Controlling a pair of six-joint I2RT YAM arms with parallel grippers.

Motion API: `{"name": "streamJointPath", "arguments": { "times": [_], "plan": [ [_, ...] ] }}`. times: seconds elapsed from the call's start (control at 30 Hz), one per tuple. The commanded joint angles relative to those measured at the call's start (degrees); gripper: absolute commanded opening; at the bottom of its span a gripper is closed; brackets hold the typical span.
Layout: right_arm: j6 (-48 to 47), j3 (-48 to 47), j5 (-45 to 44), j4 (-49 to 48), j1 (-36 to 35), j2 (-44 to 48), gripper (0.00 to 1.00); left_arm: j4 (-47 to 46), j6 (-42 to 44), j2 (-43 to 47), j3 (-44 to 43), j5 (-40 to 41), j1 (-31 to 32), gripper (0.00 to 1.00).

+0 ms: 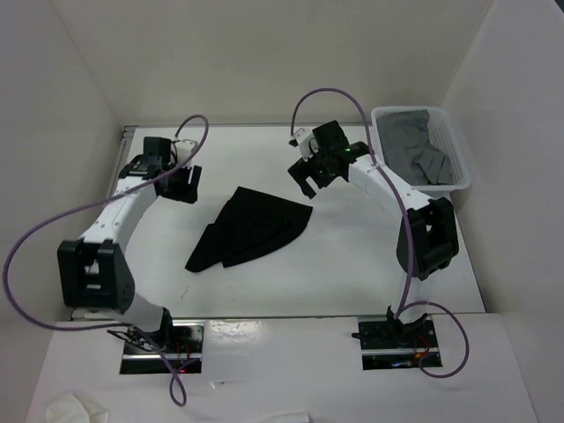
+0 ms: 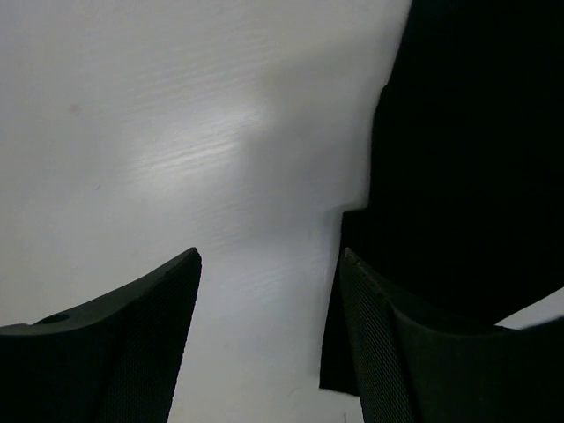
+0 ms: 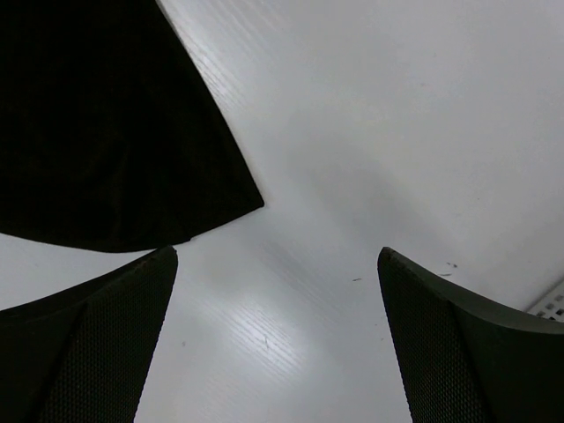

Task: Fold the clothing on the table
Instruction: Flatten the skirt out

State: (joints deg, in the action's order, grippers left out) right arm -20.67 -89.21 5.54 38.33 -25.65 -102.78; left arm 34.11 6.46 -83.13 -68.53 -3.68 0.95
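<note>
The black clothing (image 1: 251, 227) lies near the middle of the bench (image 1: 352, 273), gathered into a flat wedge. Its narrow tip points toward 7 o'clock and its wide curved edge faces 5 o'clock. The cloth is so dark that you cannot read its layers, so it may be folded over once already; treat that as a guess.

Your left hand (image 2: 270, 257) sits just off the cloth at about 10 o'clock. Its fingers are spread and hold nothing, with bare bench between them and the garment's edge by the right finger. Your right hand (image 3: 278, 256) hangs off the cloth at about 2 o'clock. It is spread very wide and also empty, with a rounded corner of the cloth just to its left.

To do the next fold well:
- Take the cloth at two matching points on one edge, not in the middle.
- Come down low enough that each lower finger slides under every layer, or the stack will split as you lift.
- Lift both hands evenly and carry the edge across in one line, so the crease falls straight.
- Keep the right arm clear of the basket (image 1: 460, 172) of grey clothes (image 1: 414, 145) out at 2 o'clock.
</note>
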Motion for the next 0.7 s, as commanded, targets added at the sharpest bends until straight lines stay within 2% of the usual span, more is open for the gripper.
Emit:
{"name": "streamJointPath", "arguments": {
  "times": [0.0,0.03,0.2,0.37,0.5,0.67],
  "plan": [
    [-0.25,3.16,-2.55,-3.26,-0.54,-1.9,0.98,-2.3,-1.89,-9.39,-6.95,-10.6,2.3,0.71],
    [-0.25,4.03,-3.07,-3.26,-0.54,-1.9,0.98,-2.29,-1.89,-13.33,-10.27,-12.91,2.82,0.71],
    [-1.57,7.91,-1.41,-2.12,-0.54,1.0,0.98,-4.48,-2.5,-21.71,-19.52,-24.15,3.97,0.71],
    [-2.8,9.57,-3.86,-1.06,-0.54,3.9,0.98,-5.02,-2.42,-31.38,-24.98,-26.72,6.33,0.7],
    [-2.8,11.51,-3.87,-1.06,-0.01,5.04,0.98,-5.02,-0.31,-36.47,-26.91,-25.42,10.2,0.7],
    [-2.8,10.99,-3.34,-1.06,1.04,5.05,0.98,-2.91,1.62,-40.52,-28.06,-17.52,12.67,0.66]
  ]
}}
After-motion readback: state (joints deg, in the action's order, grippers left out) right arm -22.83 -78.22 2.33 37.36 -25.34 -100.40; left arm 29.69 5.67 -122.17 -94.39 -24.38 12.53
